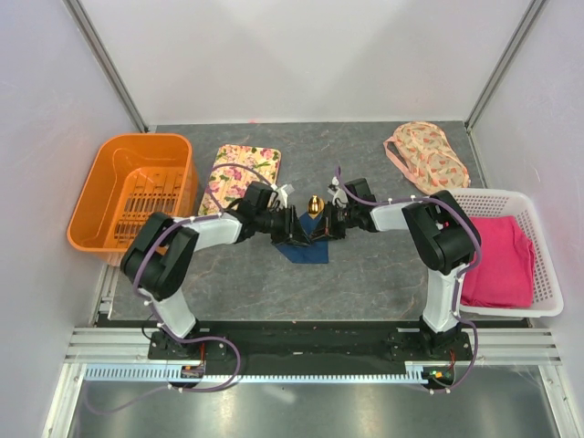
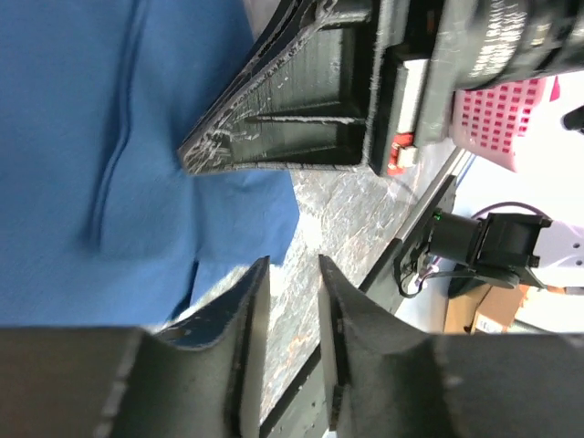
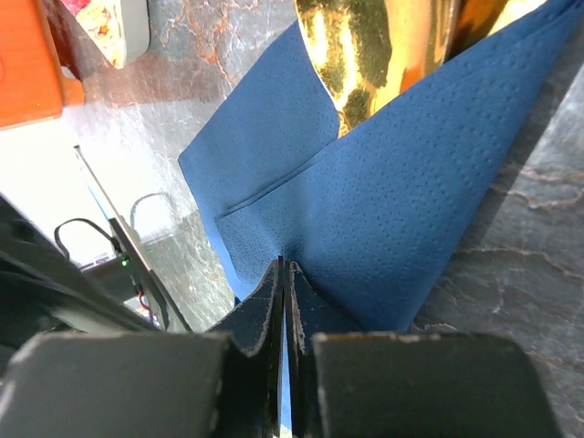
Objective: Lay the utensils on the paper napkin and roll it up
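The grey table [image 1: 383, 274] has your two arms meeting in its middle, and in my judgement the task is about half done.

The napkin [image 3: 383, 201] lies there under both claws. It is not flat, because one part of it is folded over the other.

The gold cutlery [image 3: 370, 55] is already on the napkin and partly covered by the fold. In the top view you see only the shiny bowl of a spoon coming out at the far side. How many pieces are inside, I cannot tell. So the first part, putting the cutlery on the paper, looks finished. The roll is not finished, because the napkin is a loose fold with open corners and not a closed tube.

Your right claw [image 3: 283, 274] is clenched on the middle of the napkin, with the thin paper between its fingers. Your left claw [image 2: 292, 265] is released. There is a small gap between its fingers and nothing is in it. It hovers just beside the napkin edge, near the right claw.

What is left for you is to turn the fold around the cutlery until it closes.
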### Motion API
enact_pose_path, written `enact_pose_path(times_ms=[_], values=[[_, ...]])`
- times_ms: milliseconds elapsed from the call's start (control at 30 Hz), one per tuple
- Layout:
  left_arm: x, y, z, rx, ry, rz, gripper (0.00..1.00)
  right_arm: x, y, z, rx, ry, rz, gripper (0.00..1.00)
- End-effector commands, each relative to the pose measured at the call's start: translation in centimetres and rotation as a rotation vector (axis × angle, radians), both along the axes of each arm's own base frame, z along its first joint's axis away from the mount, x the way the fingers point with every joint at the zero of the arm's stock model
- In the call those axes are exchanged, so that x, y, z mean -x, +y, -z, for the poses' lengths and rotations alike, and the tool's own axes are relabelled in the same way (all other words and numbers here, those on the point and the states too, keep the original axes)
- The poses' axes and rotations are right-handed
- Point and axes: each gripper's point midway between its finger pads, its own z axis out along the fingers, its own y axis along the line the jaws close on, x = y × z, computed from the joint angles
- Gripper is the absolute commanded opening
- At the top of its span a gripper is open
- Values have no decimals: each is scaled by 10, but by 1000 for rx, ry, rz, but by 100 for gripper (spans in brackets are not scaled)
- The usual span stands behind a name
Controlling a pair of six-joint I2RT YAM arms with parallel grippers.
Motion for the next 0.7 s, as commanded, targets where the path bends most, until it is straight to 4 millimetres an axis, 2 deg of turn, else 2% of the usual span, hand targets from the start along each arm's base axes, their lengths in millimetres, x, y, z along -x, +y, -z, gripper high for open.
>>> enact_pose_path(times_ms=[0, 133, 333, 400, 467, 500, 667], values=[[-5, -24, -1, 89, 9, 14, 30, 25, -17, 32, 88, 107, 16, 5], [-8, -30, 12, 84, 44, 0, 26, 26, -15, 32, 78, 122, 23, 6], [-2, -9, 62, -62, 155, -68, 14, 24, -12, 24, 48, 129, 39, 6], [2, -4, 75, -100, 194, -77, 11, 22, -11, 17, 35, 123, 48, 6], [0, -2, 80, -128, 196, -77, 10, 20, -10, 10, 17, 114, 50, 7], [3, 1, 85, -145, 218, -77, 8, 16, -9, 2, 2, 101, 57, 8], [-1, -4, 82, -155, 193, -31, 2, -11, -8, -44, -63, -29, 63, 13]])
